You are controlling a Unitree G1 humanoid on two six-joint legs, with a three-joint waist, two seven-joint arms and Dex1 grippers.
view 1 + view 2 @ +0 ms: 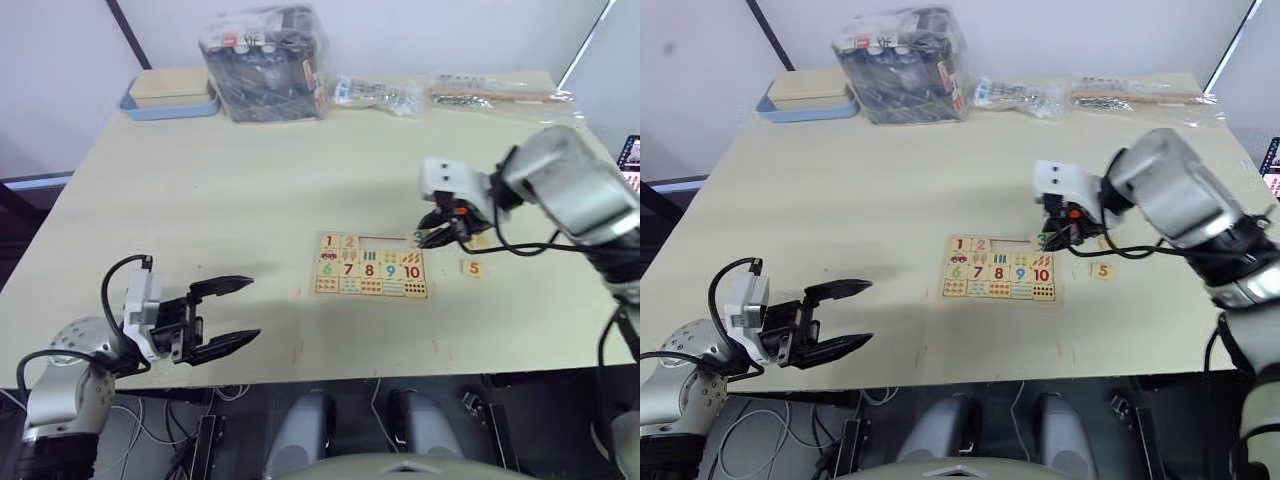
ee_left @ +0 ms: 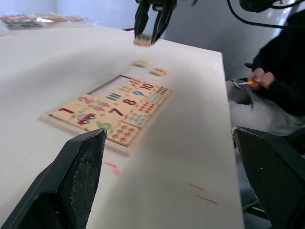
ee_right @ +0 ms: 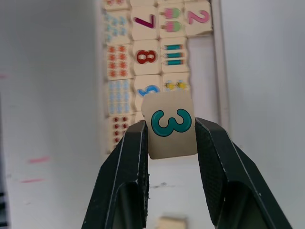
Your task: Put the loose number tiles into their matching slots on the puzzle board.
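- The puzzle board (image 1: 372,267), a flat rectangle of pale wood with a raised rim, lies near the table's middle, slightly toward the robot's right.
- Its top row holds tiles 1 (image 1: 328,241) and 2 (image 1: 349,241); the remaining slots (image 1: 385,243) in that row look bare, so I judge two of five placed.
- Tile 3 (image 3: 170,125), a small square of light wood with a teal digit, is pinched between the right gripper (image 3: 170,143) fingers, raised above the board's right end.
- Tile 5 (image 1: 474,267), with an orange digit, lies loose on the table just right of the board; another loose tile (image 2: 140,63) rests near it, digit unreadable.
- The left gripper (image 1: 225,315) hangs over the table's near left edge, fingers spread and holding nothing.
- The table (image 1: 220,190) is smooth and cream-coloured; a blue-and-beige tray (image 1: 170,95) and crinkly clear plastic bags (image 1: 265,62) sit along its far edge.
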